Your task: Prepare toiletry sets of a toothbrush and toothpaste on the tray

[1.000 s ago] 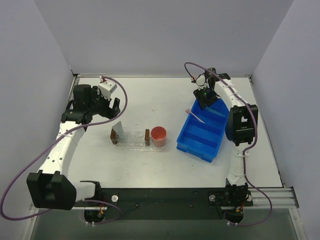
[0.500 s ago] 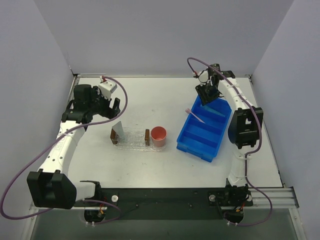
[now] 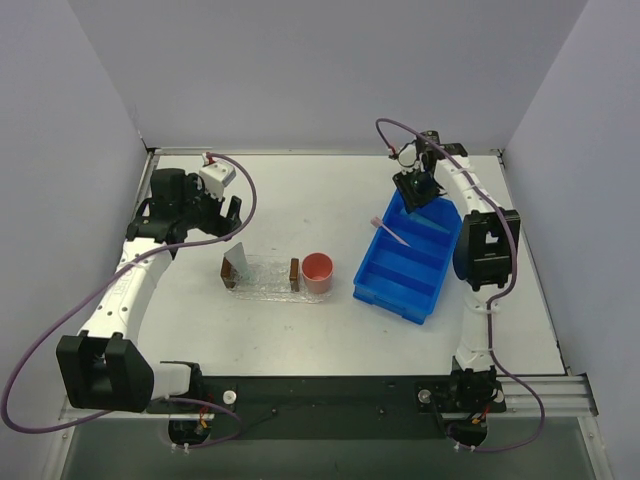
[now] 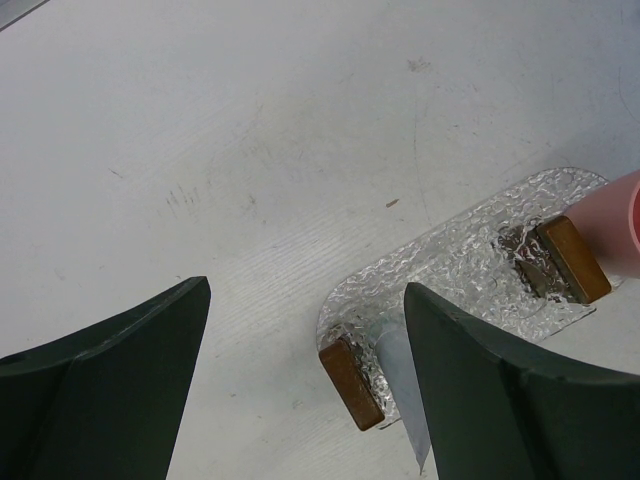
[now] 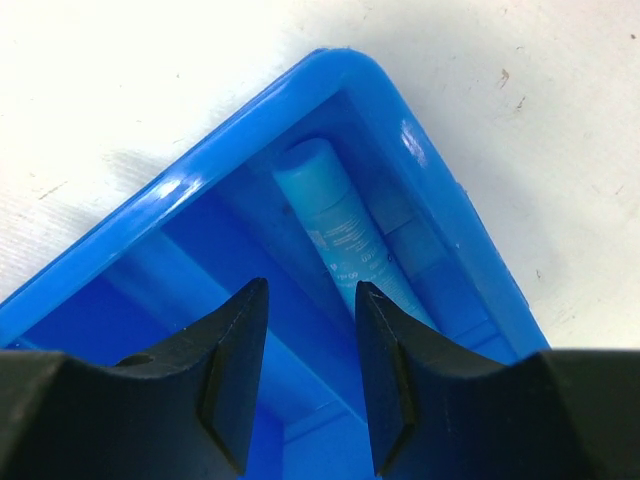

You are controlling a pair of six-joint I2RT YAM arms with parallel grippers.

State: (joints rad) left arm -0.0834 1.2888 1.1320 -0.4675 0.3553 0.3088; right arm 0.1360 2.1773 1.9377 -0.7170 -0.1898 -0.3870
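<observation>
The clear bumpy tray (image 3: pixel 265 280) lies left of centre, but right of centre in the left wrist view (image 4: pixel 470 270). A whitish-grey toothpaste tube (image 3: pixel 238 258) leans at its left end, partly behind my finger in the left wrist view (image 4: pixel 400 375). A light blue toothpaste tube (image 5: pixel 345 235) lies in the far compartment of the blue bin (image 3: pixel 405 262). The pink toothbrush (image 3: pixel 390 232) rests across the bin's left rim. My left gripper (image 3: pixel 228 212) is open and empty above the table behind the tray (image 4: pixel 305 300). My right gripper (image 3: pixel 420 195) is partly shut and empty over the bin's far corner (image 5: pixel 308 295), just above the blue tube.
Two brown blocks (image 3: pixel 228 272) (image 3: pixel 294 273) sit at the tray's ends. A pink cup (image 3: pixel 318 272) stands against the tray's right end. The bin's walls (image 5: pixel 250 150) surround the right fingers. Grey walls enclose the table on three sides.
My right gripper has shifted a little toward the far corner of the blue bin. The left arm has barely moved. Nothing was grasped or released.
</observation>
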